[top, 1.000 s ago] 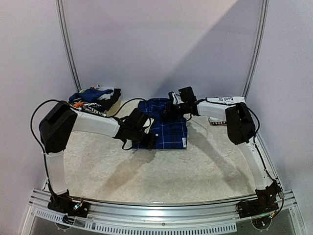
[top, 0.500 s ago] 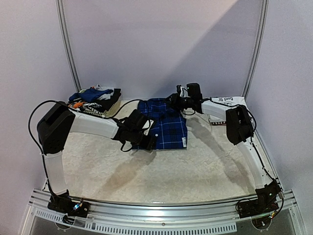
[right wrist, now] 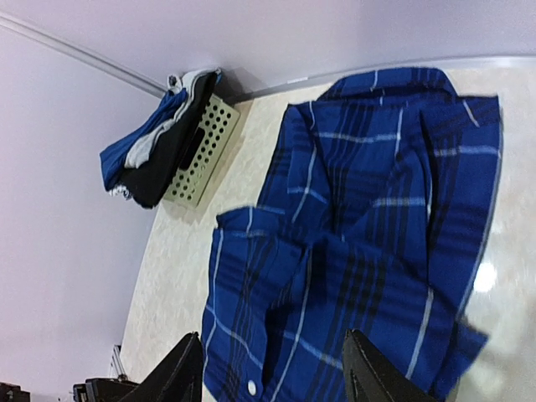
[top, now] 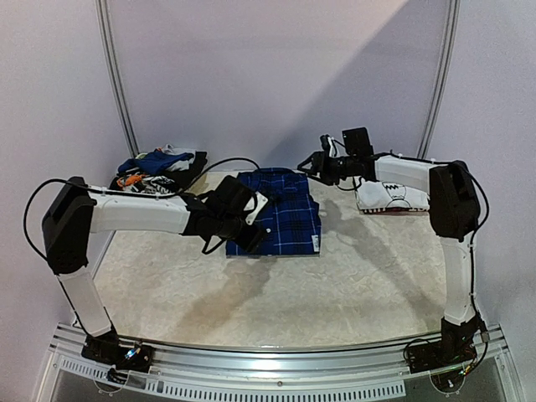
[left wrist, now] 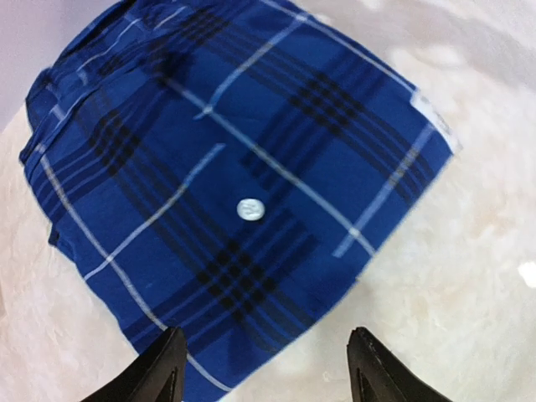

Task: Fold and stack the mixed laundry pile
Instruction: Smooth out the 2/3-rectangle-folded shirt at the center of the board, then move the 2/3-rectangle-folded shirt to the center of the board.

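A blue-and-black plaid shirt (top: pixel 285 213) lies folded flat on the table's middle, its white button (left wrist: pixel 249 208) facing up. My left gripper (top: pixel 251 237) hovers open over the shirt's near-left corner (left wrist: pixel 251 335), with nothing between its fingers (left wrist: pixel 163 373). My right gripper (top: pixel 308 165) is raised above the shirt's far-right edge, open and empty, looking down at the shirt (right wrist: pixel 360 251). The mixed laundry pile (top: pixel 159 163) of navy, black and orange-white pieces sits at the back left (right wrist: pixel 151 151).
The pile rests in a small pale perforated basket (right wrist: pixel 201 151) against the back wall. A folded white garment with dark print (top: pixel 389 194) lies at the back right under my right forearm. The tabletop (top: pixel 335 285) is a cream textured mat.
Both grippers opened wider. The right gripper let go and rose up and to the right, off the shirt. The left arm lifted, its gripper backing off the shirt's near-left corner.
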Controlling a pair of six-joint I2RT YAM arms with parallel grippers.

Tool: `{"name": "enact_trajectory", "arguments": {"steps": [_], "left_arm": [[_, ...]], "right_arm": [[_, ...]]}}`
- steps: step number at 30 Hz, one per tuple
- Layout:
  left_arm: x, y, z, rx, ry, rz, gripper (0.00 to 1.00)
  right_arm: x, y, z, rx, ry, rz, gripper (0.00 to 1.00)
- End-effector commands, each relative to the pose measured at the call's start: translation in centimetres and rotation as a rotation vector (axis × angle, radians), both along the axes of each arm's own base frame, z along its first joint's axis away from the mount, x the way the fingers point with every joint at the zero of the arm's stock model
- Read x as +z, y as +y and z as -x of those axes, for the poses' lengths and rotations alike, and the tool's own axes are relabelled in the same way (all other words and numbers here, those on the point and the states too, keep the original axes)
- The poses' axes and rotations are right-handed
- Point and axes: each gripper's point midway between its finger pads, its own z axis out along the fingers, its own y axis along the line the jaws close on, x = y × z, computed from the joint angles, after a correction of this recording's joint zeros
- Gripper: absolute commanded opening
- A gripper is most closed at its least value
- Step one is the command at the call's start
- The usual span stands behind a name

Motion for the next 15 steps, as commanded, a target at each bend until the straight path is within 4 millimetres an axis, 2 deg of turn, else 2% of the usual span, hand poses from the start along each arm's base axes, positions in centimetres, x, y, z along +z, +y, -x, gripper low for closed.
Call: {"name": "enact_trajectory", "arguments": {"steps": [1, 4, 7, 10, 15], "left_arm": [[0.7, 0.2, 0.4, -0.068, -0.117, -0.191, 0.68], [0.7, 0.9, -1.0, -0.003, -0.090, -0.157, 0.66], [0.3, 1.1, -2.4, 0.032, -0.042, -0.091, 0.61], [-0.9, 0.8, -3.2, 0.042, 0.021, -0.037, 0.58], [-3.9, 1.6, -4.7, 0.092, 0.113, 0.027, 0.55]], "right_arm": [[-1.9, -1.5, 4.2, 0.023, 0.026, 0.071, 0.58], [-2.4, -0.9, 7.2, 0.072, 0.052, 0.088, 0.56], [-3.5, 0.6, 9.7, 0.153, 0.090, 0.097, 0.52], [-4.5, 2.6, 11.8, 0.263, 0.125, 0.063, 0.48], [-6.6, 4.5, 13.3, 0.374, 0.186, 0.042, 0.41]]}}
